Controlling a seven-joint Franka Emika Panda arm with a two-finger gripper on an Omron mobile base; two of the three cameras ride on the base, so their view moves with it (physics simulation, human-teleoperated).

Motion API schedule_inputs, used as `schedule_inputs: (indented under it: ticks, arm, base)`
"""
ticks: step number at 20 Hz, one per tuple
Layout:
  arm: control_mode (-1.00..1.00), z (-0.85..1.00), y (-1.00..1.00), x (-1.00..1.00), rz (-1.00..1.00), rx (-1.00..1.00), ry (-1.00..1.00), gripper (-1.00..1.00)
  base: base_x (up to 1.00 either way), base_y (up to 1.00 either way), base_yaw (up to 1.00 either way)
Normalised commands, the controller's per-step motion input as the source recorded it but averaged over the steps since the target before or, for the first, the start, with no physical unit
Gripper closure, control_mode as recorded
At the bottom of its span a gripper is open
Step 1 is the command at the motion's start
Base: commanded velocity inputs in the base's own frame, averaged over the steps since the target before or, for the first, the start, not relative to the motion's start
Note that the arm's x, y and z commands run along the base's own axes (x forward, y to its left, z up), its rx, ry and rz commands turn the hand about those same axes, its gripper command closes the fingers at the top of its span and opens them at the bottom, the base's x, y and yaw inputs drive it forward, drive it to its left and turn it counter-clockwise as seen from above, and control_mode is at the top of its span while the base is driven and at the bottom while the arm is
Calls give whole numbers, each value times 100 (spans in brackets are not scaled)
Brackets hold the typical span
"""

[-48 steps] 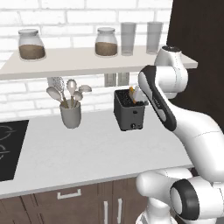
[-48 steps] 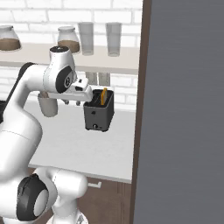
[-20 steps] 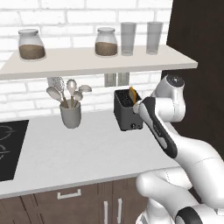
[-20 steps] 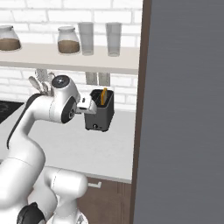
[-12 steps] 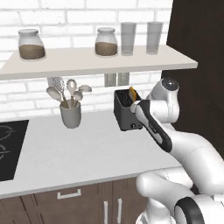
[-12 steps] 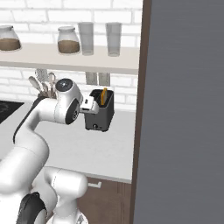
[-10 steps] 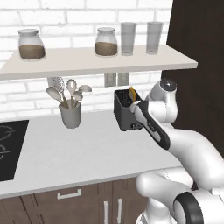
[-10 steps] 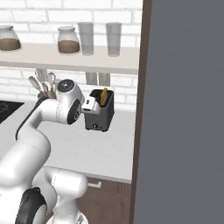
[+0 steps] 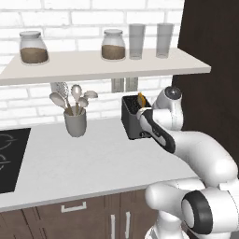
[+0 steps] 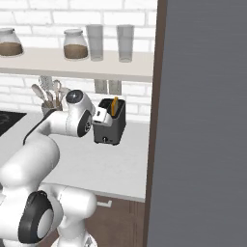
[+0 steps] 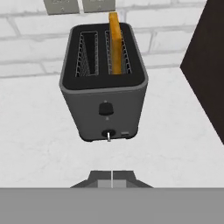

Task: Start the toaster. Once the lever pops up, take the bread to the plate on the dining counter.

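Left base view first: the toaster [image 9: 133, 120] sits right of centre on the white worktop [image 9: 84, 163], under the shelf [image 9: 102, 65], with the bread [image 9: 141, 100] poking up from a slot on its right side. The arm has swung down from its raised pose of a couple of seconds ago, and the wrist now hangs right in front of the toaster's near face; the gripper itself I can't pick out here. The utensil cup [image 9: 75, 123] stands well apart to the left.

Over to the right base view: same story at the centre of the frame. The toaster [image 10: 110, 127] is against the brick wall, the bread [image 10: 114, 105] upright in it, and the white hand is pressed in close at its left side, lower and nearer than a couple of seconds back.

Now the hand view: the toaster [image 11: 103, 83] is in the upper middle, seen from above and in front. The bread [image 11: 115, 38] stands tall in the right-hand slot. There's a dark lever mid-face and a knob [image 11: 108, 134] low down. The gripper [image 11: 112, 180] sits at bottom centre, its tips drawn together with barely a seam between them, gripping nothing.

My read: closed tips lined up under that lever mean a push is coming. The toaster isn't started yet, so the plate run is a long way off.
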Motion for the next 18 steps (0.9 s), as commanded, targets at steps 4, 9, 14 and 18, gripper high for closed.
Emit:
schedule_inputs:
  ticks: [4,9,14,18]
  arm:
    - [-100,-4,0,21,0,0,-2,100]
    - [-100,-12,0,29,0,0,0,100]
    - [-100,-15,0,23,0,0,0,100]
    - [-100,-18,0,23,0,0,0,100]
  base:
    - [0,0,0]
    - [0,0,0]
    - [0,0,0]
    - [0,0,0]
